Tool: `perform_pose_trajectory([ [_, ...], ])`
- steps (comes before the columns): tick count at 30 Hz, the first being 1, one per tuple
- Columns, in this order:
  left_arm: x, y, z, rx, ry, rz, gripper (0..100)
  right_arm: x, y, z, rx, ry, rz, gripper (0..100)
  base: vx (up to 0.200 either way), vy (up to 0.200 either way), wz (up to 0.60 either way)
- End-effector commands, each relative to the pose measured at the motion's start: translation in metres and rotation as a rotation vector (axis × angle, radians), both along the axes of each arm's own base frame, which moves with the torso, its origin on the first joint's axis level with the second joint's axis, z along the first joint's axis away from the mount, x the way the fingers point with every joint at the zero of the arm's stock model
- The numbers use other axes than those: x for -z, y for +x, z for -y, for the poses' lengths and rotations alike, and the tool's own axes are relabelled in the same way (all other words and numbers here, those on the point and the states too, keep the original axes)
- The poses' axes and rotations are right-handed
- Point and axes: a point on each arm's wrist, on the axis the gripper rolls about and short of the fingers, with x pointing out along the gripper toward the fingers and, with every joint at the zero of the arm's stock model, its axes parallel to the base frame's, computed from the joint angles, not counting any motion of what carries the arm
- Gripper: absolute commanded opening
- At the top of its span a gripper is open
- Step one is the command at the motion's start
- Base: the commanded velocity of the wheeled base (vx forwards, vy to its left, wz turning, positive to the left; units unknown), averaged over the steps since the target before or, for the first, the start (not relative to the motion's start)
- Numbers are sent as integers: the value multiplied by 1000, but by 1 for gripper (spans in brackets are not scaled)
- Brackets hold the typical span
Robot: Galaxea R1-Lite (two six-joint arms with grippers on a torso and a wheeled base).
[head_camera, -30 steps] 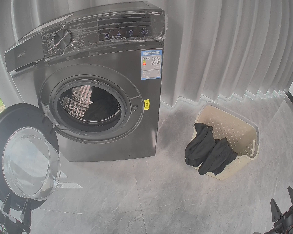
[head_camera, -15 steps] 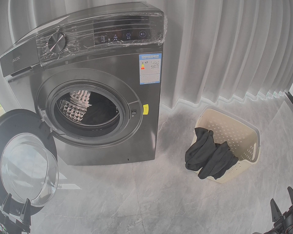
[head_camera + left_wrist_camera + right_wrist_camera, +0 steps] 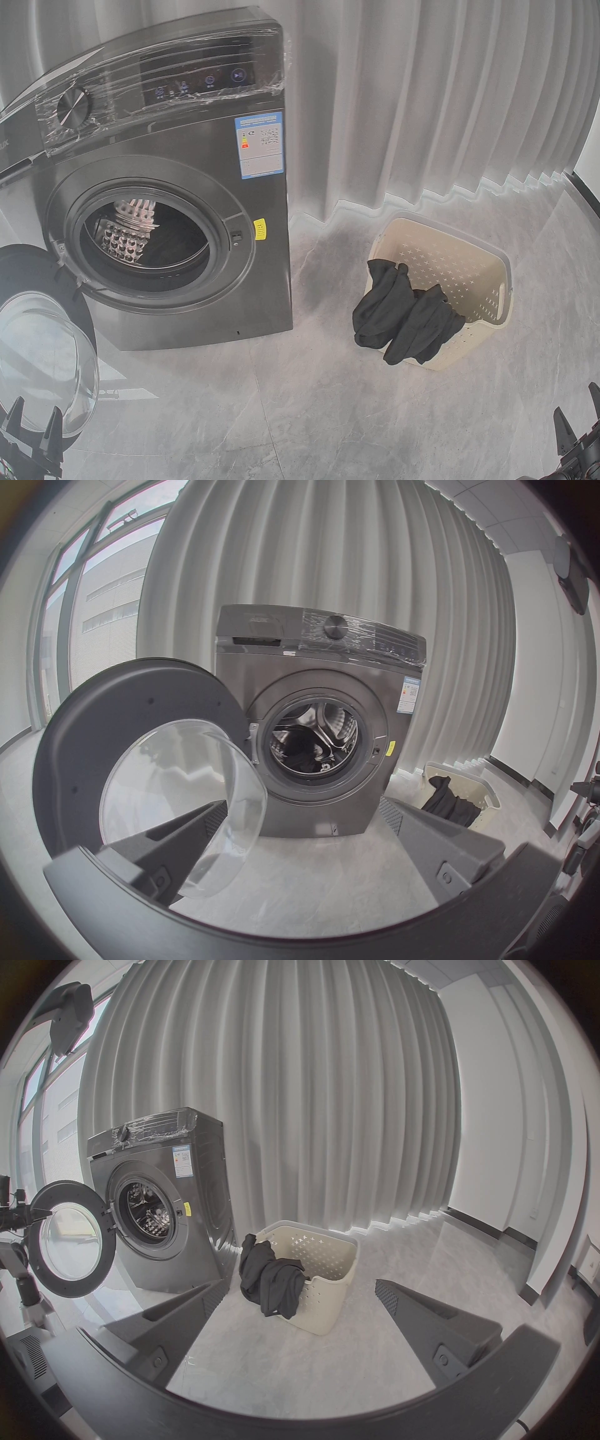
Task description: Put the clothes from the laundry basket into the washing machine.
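Dark grey metal washing machine [image 3: 187, 140]: satin, smooth front panel. Clear plastic film [image 3: 156, 81] over the control strip, wrinkled and glossy. Round dial [image 3: 73, 107] looks like brushed metal. Perforated steel drum [image 3: 125, 231] is bright and reflective. Round door [image 3: 37, 350]: clear glossy bowl in a matt dark ring. Beige plastic laundry basket [image 3: 462, 275], matt, with cross-cut walls. Black clothes [image 3: 406, 312]: soft matt cloth. Grey stone-look floor [image 3: 350, 412], polished. White pleated cloth curtain [image 3: 437, 94], matt. Left tool [image 3: 33, 406] and right tool [image 3: 576, 400]: matt black.
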Motion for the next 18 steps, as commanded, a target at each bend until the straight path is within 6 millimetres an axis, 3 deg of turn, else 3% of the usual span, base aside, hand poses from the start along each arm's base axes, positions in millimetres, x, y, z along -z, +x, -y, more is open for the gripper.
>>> perform_pose_trajectory([
  [1, 5, 1, 0, 0, 1, -19, 100, 5, 0, 0, -1, 0, 0, 100, 200, 0, 0],
  [9, 5, 1, 0, 0, 2, -19, 100, 5, 0, 0, -1, 0, 0, 100, 200, 0, 0],
  [18, 5, 1, 0, 1, 2, -19, 100, 5, 0, 0, -4, 0, 0, 100, 0, 0, -67],
])
